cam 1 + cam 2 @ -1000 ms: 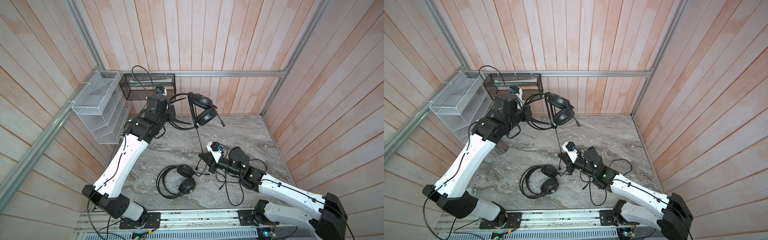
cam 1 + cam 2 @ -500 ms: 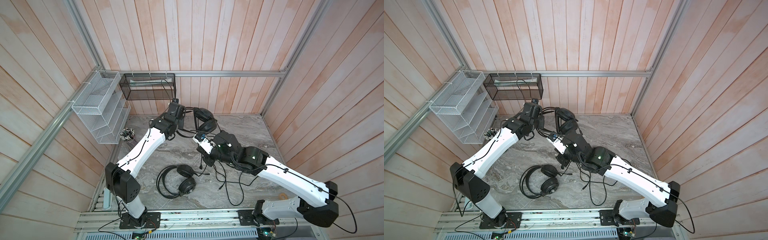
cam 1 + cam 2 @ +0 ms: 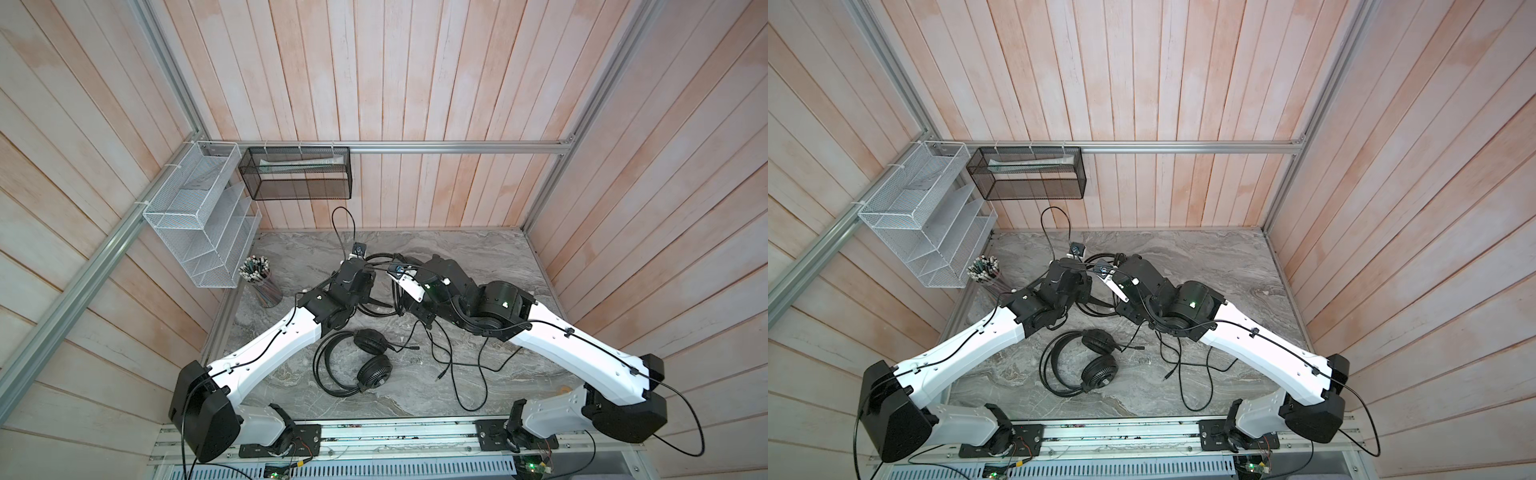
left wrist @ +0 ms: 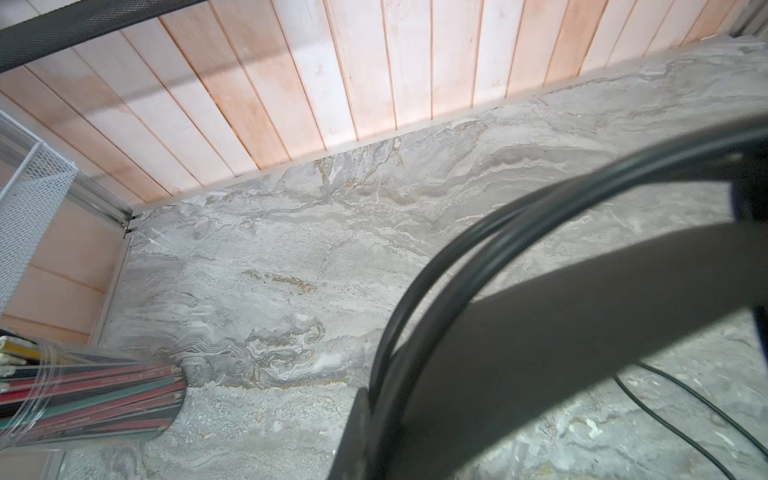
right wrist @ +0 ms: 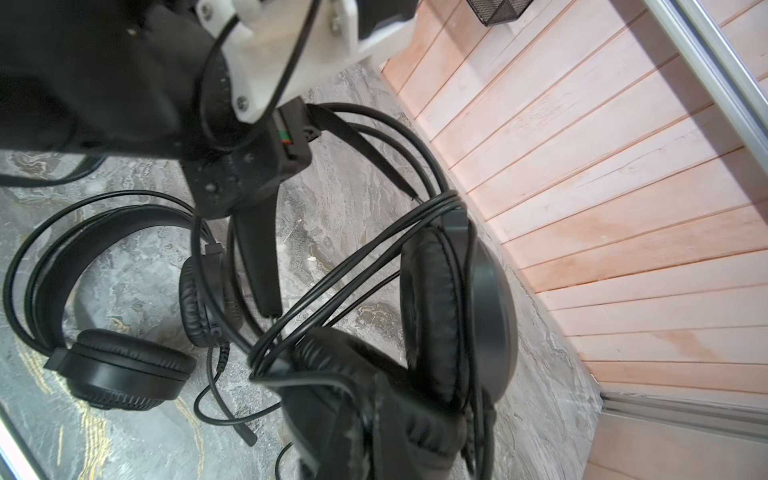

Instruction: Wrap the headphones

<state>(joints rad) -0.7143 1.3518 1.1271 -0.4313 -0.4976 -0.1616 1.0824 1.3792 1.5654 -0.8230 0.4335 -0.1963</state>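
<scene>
Two black headsets: the near headset (image 3: 365,365) lies flat on the desk (image 3: 478,257) at front centre. The far headset (image 5: 457,299) is held between the arms, left tool (image 5: 262,286) clenched on its headband (image 4: 540,316), right tool (image 5: 332,395) clenched on its cable (image 5: 332,282) beside the earcups.

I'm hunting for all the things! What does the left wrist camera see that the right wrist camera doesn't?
Only left wrist: the pencil cup and white wire rack. Only right wrist: the spare headset lying flat, plus the held headset's earcups. Both: the held headset's headband, thin black cable, marble table and wooden wall.
</scene>
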